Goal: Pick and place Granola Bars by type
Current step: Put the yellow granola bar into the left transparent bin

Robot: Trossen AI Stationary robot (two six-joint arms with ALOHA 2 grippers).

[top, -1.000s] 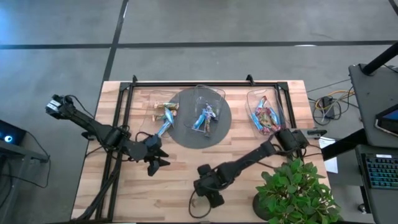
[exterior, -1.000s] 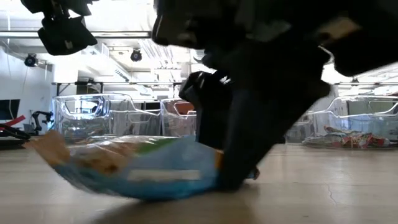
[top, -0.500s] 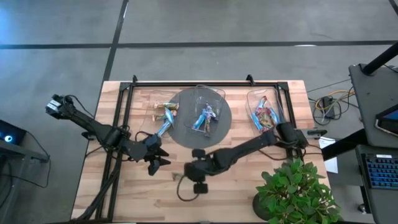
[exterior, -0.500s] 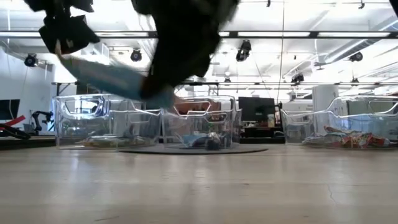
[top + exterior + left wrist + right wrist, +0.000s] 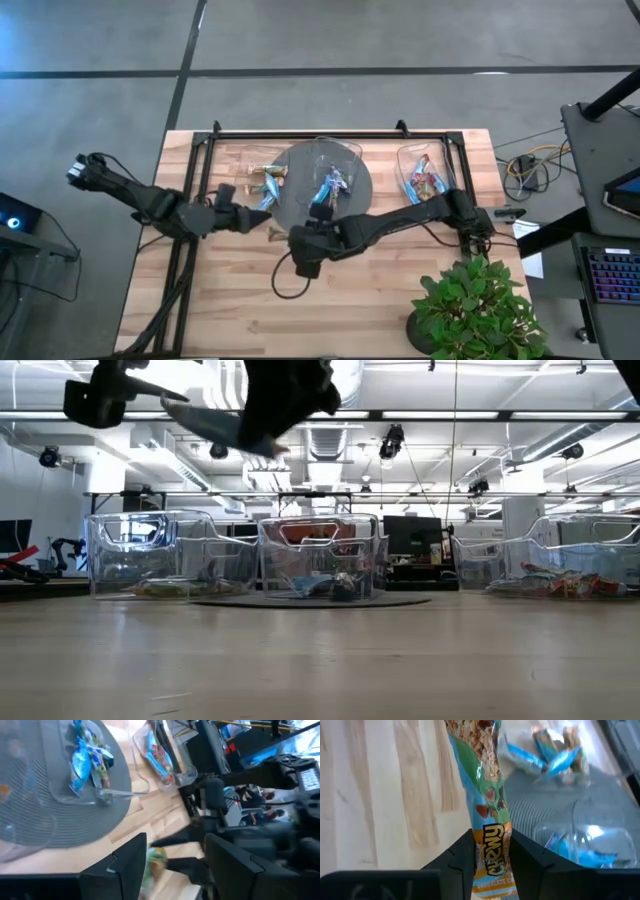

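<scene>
The left tool (image 5: 243, 216) hangs open just left of the grey round mat (image 5: 300, 222), its two fingers (image 5: 131, 865) spread with nothing between them; beside it, at the mat's near-left edge, the right tool (image 5: 300, 243) is clamped on a Chewy granola bar (image 5: 487, 800), lifted off the table (image 5: 400, 300); its wrapper end is cut off below the fingers; more blue bars (image 5: 330, 188) lie in the clear bin (image 5: 345, 150) on the mat; right of the mat, another bin (image 5: 405, 160) holds reddish wrappers, hard to make out.
</scene>
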